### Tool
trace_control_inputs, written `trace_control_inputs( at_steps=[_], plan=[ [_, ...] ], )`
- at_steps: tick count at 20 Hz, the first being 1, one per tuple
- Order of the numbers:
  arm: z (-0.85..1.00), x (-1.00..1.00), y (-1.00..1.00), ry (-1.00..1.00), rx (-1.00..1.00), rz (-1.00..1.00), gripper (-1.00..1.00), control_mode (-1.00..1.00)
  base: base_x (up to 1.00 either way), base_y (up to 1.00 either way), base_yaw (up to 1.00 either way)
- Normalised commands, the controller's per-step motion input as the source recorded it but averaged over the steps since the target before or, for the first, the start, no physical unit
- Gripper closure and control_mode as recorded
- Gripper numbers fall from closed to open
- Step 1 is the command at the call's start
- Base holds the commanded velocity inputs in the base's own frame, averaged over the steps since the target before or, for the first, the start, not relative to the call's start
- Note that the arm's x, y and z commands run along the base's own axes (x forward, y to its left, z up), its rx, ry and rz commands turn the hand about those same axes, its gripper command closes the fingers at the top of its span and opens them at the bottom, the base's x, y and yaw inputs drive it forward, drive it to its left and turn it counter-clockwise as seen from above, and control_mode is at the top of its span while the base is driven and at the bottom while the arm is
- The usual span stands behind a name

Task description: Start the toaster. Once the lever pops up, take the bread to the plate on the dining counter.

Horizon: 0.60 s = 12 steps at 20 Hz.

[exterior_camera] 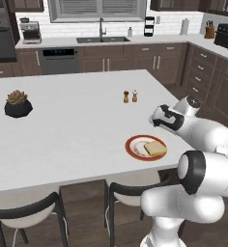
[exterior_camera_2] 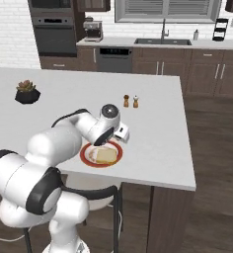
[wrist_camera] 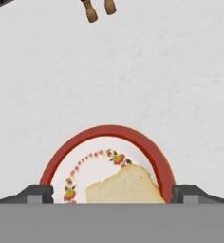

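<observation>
The tan bread slice (exterior_camera: 155, 148) lies on the round red-rimmed plate (exterior_camera: 133, 146) near the near edge of the large white kitchen counter (exterior_camera: 77, 120). Just above it, the white arm's tool (wrist_camera: 112, 193) hangs with fingers spread wide, holding nothing. Farther back stand two small brown shakers (exterior_camera: 130, 96), and far left a potted succulent (exterior_camera: 17, 103).

White dining counter (exterior_camera: 72, 125) on a dark wood base. Directly on it: a red-rimmed plate (exterior_camera: 135, 150) near the front edge, two small brown shakers (exterior_camera: 130, 97) side by side further back, and a black pot with a succulent (exterior_camera: 18, 104) well apart to the left. Bread (exterior_camera: 155, 148) lies on the plate.
</observation>
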Motion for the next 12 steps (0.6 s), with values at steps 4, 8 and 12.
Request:
trace_control_inputs(
  at_steps=[4,8,12],
  plan=[
    [0.22,-0.27,0.21,0.11,-0.14,-0.02,-1.00,-1.00,0.00,0.00,0.00],
    [0.30,-0.39,0.55,0.15,-0.17,0.00,-1.00,-1.00,0.00,0.00,0.00],
    [0.31,-0.62,0.56,0.17,-0.12,0.03,-1.00,-1.00,0.00,0.00,0.00]
  ],
)
